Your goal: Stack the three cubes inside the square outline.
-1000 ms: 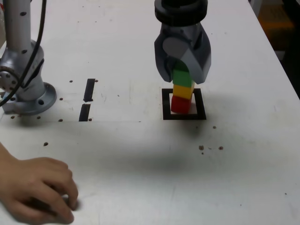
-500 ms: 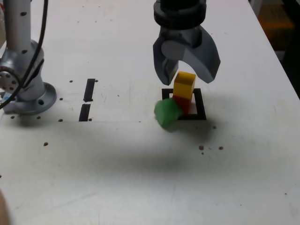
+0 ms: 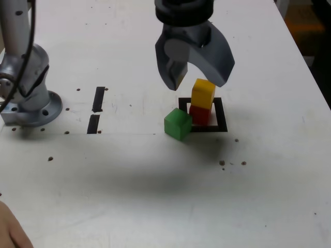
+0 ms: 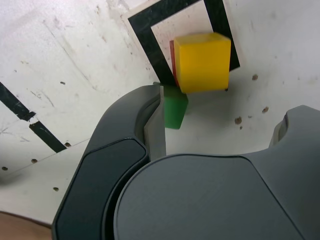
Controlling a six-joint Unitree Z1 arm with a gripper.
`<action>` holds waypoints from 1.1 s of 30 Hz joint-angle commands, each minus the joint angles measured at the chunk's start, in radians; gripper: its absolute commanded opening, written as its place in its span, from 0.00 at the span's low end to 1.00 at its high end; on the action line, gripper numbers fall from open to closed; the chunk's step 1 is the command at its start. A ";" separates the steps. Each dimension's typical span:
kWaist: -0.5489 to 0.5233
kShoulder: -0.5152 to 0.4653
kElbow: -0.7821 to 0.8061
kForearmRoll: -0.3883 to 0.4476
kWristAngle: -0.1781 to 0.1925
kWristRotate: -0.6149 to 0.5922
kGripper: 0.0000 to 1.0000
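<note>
Fallen from the stack, the matte green cube [image 3: 178,124] sits tilted at the black tape square outline's [image 3: 222,114] seven o'clock corner; the glossy yellow cube [image 3: 203,93] tops the red cube [image 3: 199,115] inside (slightly skewed), while the smooth grey gripper [image 3: 199,85] hovers, fingers apart

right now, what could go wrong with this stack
The yellow cube sits on the red cube; the open claw hangs close by, so a low swing might topple them.

The green cube lies at the outline's corner, close to the red one, so grabbing it could nudge the base.
</note>
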 commanded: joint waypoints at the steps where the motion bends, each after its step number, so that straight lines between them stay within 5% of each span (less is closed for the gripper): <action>1: -0.025 -0.037 0.018 0.002 0.003 0.001 0.87; 17: -0.235 -0.101 0.191 -0.032 0.014 -0.003 0.89; 33: -0.242 0.048 0.208 -0.103 0.069 0.003 0.89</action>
